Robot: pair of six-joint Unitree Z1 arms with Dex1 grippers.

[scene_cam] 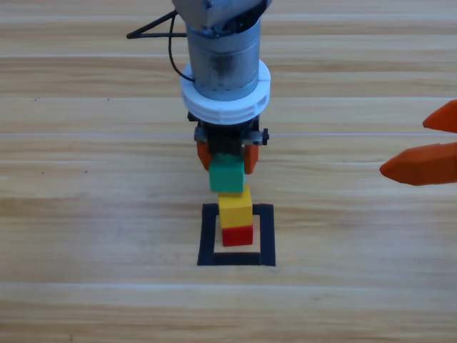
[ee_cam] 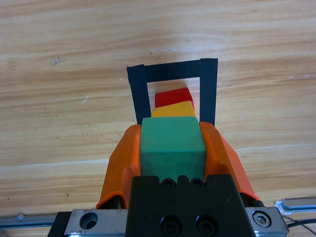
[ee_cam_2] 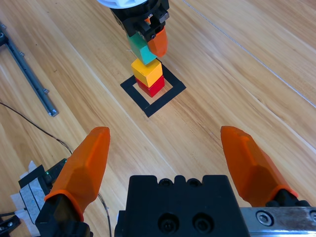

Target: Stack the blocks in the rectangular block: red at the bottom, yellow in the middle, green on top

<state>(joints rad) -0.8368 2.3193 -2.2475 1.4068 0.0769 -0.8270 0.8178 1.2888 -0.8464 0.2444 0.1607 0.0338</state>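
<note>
This is a robotics test bench in a lab or workshop rather than a home or shop. The work surface is a wooden table [scene_cam: 86,214] of pale planks, bare of any household goods. A square outline of black tape [scene_cam: 207,239] stuck flat on the planks marks a target spot, the sort of marking made for a repeated trial. In the right wrist view a metal rail [ee_cam_2: 29,74] runs along the table's side, a thin black cable [ee_cam_2: 34,128] trails across the wood, and a small electronic part wrapped in white tape [ee_cam_2: 34,190] sits at the edge (its exact kind cannot be told). Another black cable [scene_cam: 171,53] loops behind the grey arm [scene_cam: 225,53].
</note>
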